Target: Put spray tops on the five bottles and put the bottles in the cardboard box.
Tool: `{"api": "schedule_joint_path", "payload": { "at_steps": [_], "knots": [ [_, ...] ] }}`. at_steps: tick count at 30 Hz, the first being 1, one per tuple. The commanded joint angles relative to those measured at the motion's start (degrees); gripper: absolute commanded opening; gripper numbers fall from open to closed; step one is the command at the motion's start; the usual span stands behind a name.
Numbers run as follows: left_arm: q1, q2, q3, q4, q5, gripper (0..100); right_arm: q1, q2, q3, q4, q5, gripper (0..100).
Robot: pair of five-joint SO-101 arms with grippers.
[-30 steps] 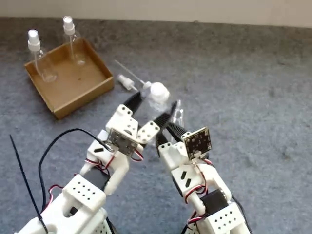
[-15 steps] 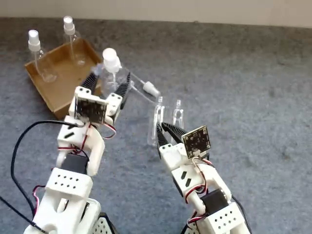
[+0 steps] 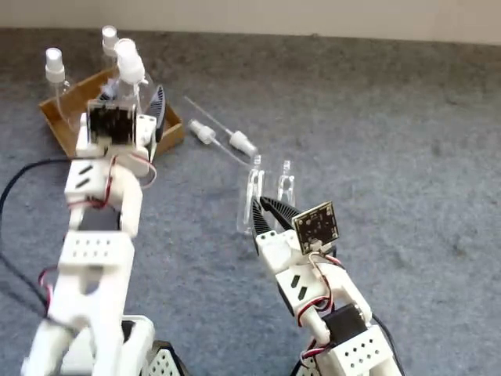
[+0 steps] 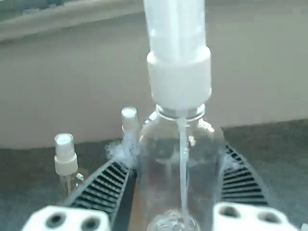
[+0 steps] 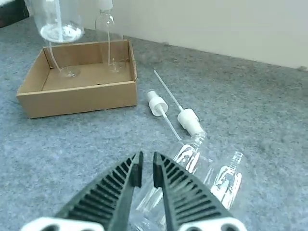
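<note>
High view: left tool (image 3: 129, 98) grips a clear plastic bottle with a white spray top (image 3: 128, 66) upright, above the brown cardboard box (image 3: 174, 131). Two capped clear bottles (image 3: 53, 66) stand in the box beyond it. Right tool (image 3: 262, 205) is over the grey carpeted bench (image 3: 391, 157), jaws nearly together, holding nothing. Two uncapped clear bottles (image 3: 249, 196) lie just ahead of it, and two loose white spray tops (image 3: 205, 131) lie farther ahead.

Left wrist view: the gripped bottle (image 4: 180, 163) fills the gap between the black ribbed fingers (image 4: 103, 192).

Right wrist view: a narrow slit separates the fingers (image 5: 115, 187), with the uncapped bottles (image 5: 190, 154) just beyond the tips.
</note>
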Motion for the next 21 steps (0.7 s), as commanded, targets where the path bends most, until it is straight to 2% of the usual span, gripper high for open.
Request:
{"api": "schedule_joint_path", "payload": {
  "at_steps": [1, 5, 12, 16, 21],
  "knots": [
    [-1.80, 13.76, -10.68, -0.18, 0.53, 10, 0.57, -0.22, 9.10, 0.31, -0.18, 3.7],
    [-2.33, 25.36, -17.01, -3.96, 0.53, 10, 0.57, -0.22, 9.10, 0.31, -0.18, 3.7],
    [-2.42, 43.65, -22.29, -22.77, 0.62, 10, 0.57, -0.57, 9.10, 3.74, -0.18, 3.7],
    [-2.95, 52.00, -27.38, -26.20, 0.62, 10, 0.57, -0.57, 9.10, 3.74, -0.18, 3.7],
    [-5.58, 59.74, -34.42, -26.73, 12.75, 10, 0.57, -0.57, 9.10, 3.82, -0.18, 3.7]
  ]
}}
